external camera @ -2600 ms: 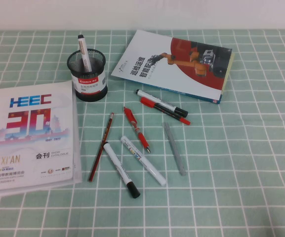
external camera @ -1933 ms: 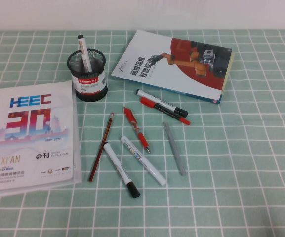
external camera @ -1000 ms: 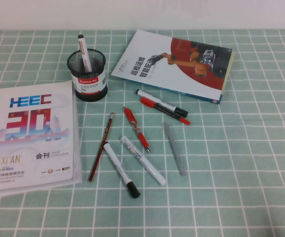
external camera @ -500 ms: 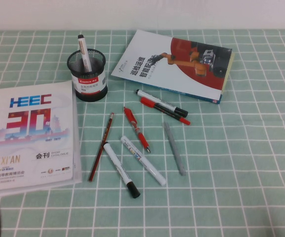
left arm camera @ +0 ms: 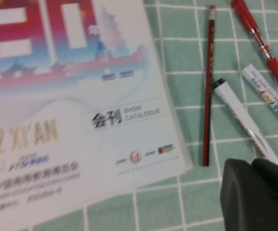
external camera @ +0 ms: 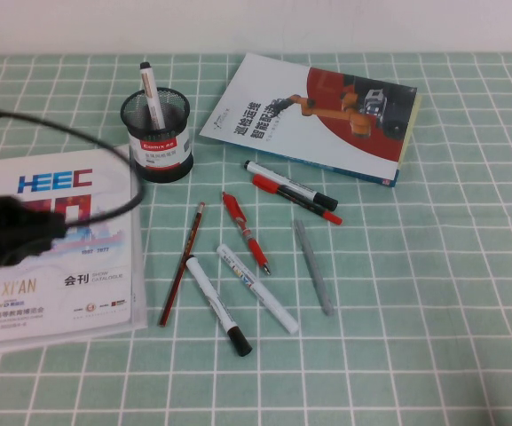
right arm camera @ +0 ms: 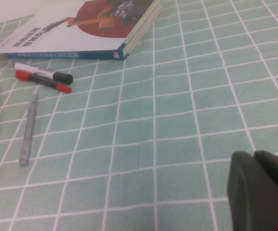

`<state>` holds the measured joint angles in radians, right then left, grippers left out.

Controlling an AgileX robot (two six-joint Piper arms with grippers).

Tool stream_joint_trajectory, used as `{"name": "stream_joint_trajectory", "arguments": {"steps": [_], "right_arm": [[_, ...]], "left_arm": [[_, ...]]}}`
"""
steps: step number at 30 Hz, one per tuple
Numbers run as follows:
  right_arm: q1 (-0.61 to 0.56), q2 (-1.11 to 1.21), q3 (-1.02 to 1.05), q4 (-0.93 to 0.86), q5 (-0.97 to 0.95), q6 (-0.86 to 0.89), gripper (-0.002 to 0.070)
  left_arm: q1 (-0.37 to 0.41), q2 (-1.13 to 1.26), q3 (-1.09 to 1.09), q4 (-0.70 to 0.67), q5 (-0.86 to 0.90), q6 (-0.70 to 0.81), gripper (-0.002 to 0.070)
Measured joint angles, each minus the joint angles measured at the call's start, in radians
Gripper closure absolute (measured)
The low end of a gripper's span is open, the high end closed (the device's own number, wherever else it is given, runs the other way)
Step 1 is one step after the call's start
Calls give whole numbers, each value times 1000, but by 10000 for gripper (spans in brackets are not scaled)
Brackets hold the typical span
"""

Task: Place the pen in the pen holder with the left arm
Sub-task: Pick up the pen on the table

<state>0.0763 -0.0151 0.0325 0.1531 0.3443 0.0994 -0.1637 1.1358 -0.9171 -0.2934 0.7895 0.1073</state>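
Beside left hand (left arm camera: 257,195) — pen (left arm camera: 207,86) flat | right hand (right arm camera: 261,190) well apart

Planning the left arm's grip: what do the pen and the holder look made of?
Pen: probably lacquered wood, a thin dark-red stick with a pale tip. Holder: black wire mesh, likely metal; you can see through it. Left pincer hangs over the booklet; right pincer hovers over bare cloth.

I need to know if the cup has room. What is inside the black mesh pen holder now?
One white pen with a dark cap stands inside the pen holder, leaning on its rim. The cup's bottom is hidden by the mesh wall. The left arm is above the booklet.
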Motion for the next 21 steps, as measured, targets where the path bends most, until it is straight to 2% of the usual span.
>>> {"name": "stream_joint_trajectory", "arguments": {"steps": [9,14,21], "right_arm": [[0,0,0,0,0,0,696],[0,0,0,0,0,0,696],[0,0,0,0,0,0,696]], "left_arm": [[-142,379,-280,16,75,16,676],[-216,557,-440,78,142,16,676],[-242,745,-623,105,239,13,676]]}}
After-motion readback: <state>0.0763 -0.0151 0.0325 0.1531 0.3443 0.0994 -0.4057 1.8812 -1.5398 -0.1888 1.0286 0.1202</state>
